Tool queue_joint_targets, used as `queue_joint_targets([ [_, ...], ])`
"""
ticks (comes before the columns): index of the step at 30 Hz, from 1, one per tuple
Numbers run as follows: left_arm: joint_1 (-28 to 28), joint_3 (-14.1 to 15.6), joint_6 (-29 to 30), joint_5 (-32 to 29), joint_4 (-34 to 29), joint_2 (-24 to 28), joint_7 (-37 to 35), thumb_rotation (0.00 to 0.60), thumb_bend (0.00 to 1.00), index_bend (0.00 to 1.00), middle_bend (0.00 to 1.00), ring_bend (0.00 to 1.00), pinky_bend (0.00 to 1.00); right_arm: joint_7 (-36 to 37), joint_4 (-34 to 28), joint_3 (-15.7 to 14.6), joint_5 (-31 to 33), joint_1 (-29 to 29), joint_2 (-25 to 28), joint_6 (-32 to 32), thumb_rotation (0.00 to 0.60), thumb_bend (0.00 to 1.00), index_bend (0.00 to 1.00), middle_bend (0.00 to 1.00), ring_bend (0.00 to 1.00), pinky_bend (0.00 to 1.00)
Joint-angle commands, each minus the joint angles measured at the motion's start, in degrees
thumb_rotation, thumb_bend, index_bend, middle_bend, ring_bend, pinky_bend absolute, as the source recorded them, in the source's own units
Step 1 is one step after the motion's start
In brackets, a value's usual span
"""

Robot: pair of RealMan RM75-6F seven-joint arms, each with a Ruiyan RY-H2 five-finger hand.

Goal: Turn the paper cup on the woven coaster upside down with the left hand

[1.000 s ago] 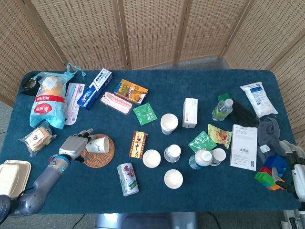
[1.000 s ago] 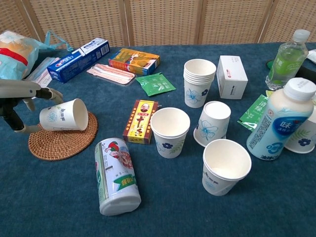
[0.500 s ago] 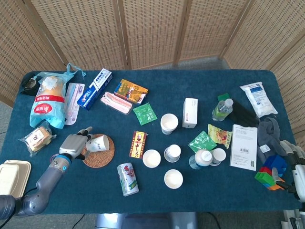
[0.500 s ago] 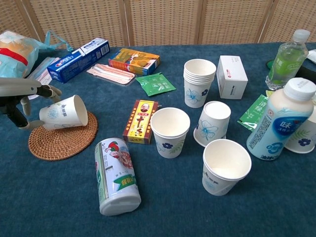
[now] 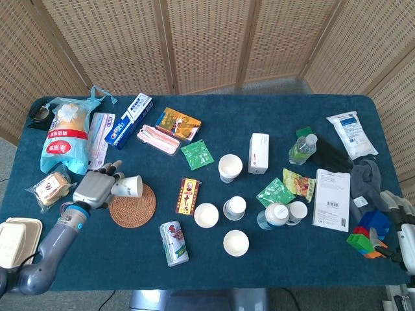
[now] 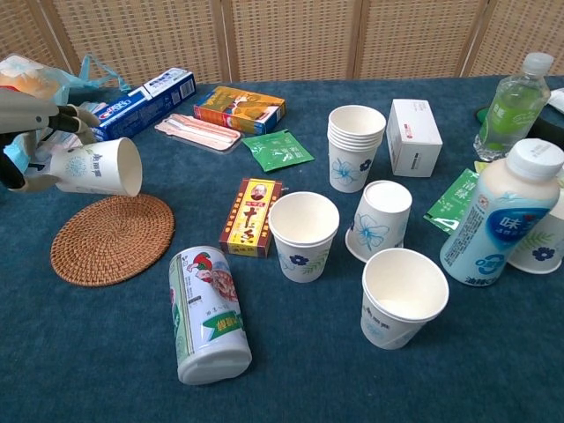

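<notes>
My left hand (image 5: 93,188) (image 6: 26,128) holds a white paper cup (image 5: 128,186) (image 6: 95,167) on its side in the air, mouth pointing right. The cup hangs above the far left rim of the round woven coaster (image 5: 132,205) (image 6: 111,238), clear of it. The coaster lies bare on the blue table. My right hand (image 5: 401,227) rests at the table's right edge beside coloured blocks, its fingers hard to make out.
A tin can (image 6: 208,313) lies on its side just right of the coaster, with a small red box (image 6: 252,217) beyond it. Several paper cups (image 6: 303,234) and a milk bottle (image 6: 502,225) stand at centre right. Toothpaste box (image 6: 141,95) and bread bag (image 5: 65,133) lie behind the hand.
The left hand has lifted the tilted cup off the coaster and carried it up and to the left. The coaster is now uncovered.
</notes>
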Motion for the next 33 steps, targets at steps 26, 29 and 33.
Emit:
queue_joint_targets([
  [26,-0.62,9.38,8.33,13.24,0.57,0.09,38.52,0.600,0.57,0.33,0.02,0.11,0.33,0.26,0.43,0.06,-0.09,0.93,-0.65,-0.94,0.598,0.53,0.00,0.00,0.00,0.00],
  [29,-0.76,9.83,7.60,13.15,1.25,-1.27,41.20,0.600,0.57,0.33,0.02,0.11,0.33,0.50,0.63,0.06,0.16,0.88,-0.62,-1.01,0.598,0.53,0.00,0.00,0.00,0.00],
  [33,-0.89,9.72,7.82,12.78,1.70,-2.75,44.49,0.600,0.57,0.34,0.02,0.11,0.33,0.79,0.83,0.06,0.24,0.88,-0.61,-1.07,0.596,0.53,0.00,0.00,0.00,0.00],
])
